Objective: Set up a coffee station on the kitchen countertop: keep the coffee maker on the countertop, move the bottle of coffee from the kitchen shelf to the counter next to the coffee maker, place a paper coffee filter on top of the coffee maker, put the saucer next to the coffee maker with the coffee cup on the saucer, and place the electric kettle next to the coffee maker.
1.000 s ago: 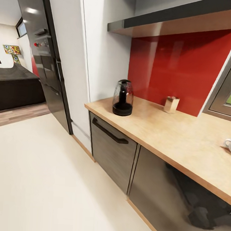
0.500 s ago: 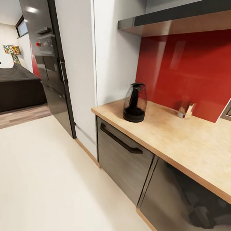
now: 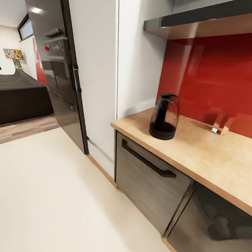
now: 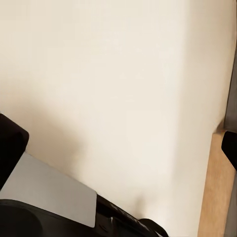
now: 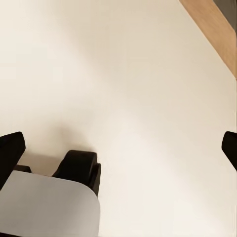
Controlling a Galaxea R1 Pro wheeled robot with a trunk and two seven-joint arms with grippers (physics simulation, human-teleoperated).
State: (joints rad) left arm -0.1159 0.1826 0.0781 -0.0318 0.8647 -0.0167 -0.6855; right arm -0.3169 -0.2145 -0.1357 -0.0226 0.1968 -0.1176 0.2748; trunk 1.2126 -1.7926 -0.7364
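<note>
Running from the middle of the head view off its right edge, the kitchen countertop (image 3: 199, 153) is a light wood-grain slab whose front edge slants down toward the lower right. Its near corner ends in the centre of the frame, butting against a tall white panel (image 3: 96, 64). On the slab, close to that corner and set back a little from the front edge, stands the electric kettle (image 3: 164, 116), upright, clear-bodied with a dark base. Farther right along the red backsplash (image 3: 218, 75) sits a small object (image 3: 220, 128), too blurred to name. Above, in the upper right, the kitchen shelf (image 3: 207, 19) juts out as a dark slab with a pale underside. Below the counter, a grey drawer front with a long black handle (image 3: 148, 164) faces the floor, and a glossy dark cabinet door (image 3: 213, 228) fills the lower right corner.

A wide stretch of pale cream floor (image 3: 51, 196) takes up the lower left half of the frame, open and unbroken up to the cabinet base. A tall glossy black cabinet unit with a built-in oven stands in the upper left, with a dark sofa (image 3: 16, 97) and wooden flooring at the far left edge.

Both wrist views look down on the same cream floor, each with a wooden strip at one margin. The left gripper (image 4: 121, 148) and the right gripper (image 5: 121, 148) have their dark fingertips far apart at opposite frame edges, spread wide and holding nothing
</note>
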